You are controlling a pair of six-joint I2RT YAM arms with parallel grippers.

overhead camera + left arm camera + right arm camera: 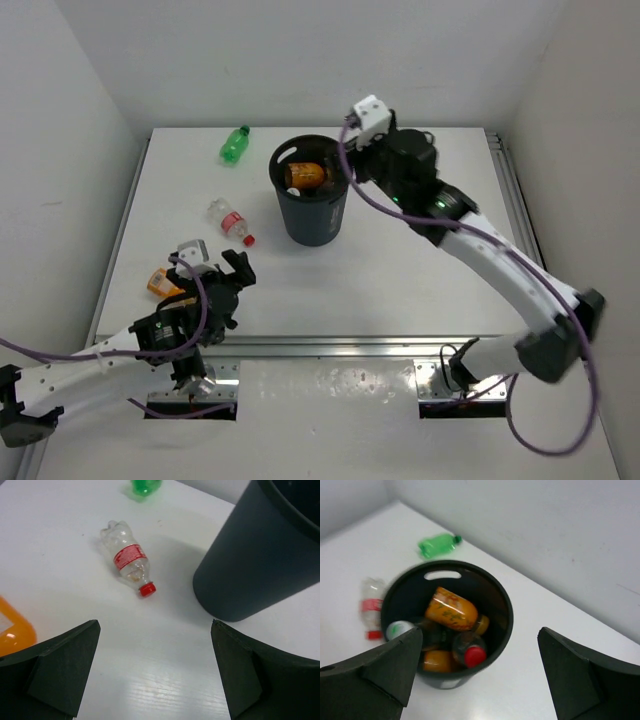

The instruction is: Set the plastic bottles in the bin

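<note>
The black bin [312, 215] stands mid-table. An orange bottle [451, 609] lies on top inside it, over a red-capped bottle [474, 654] and another orange one [437, 661]. My right gripper [480, 630] hangs open and empty above the bin's right rim [345, 170]. On the table lie a green bottle [234, 145], a clear bottle with a red label [230, 220] and an orange bottle [162, 284]. My left gripper [155, 625] is open and low over the table, with the clear bottle [127, 560] ahead of it and the orange bottle [12, 630] at its left finger.
White walls close the table at the back and both sides. A metal rail [330, 345] runs along the near edge. The bin's wall [260, 555] stands close to the right of my left gripper.
</note>
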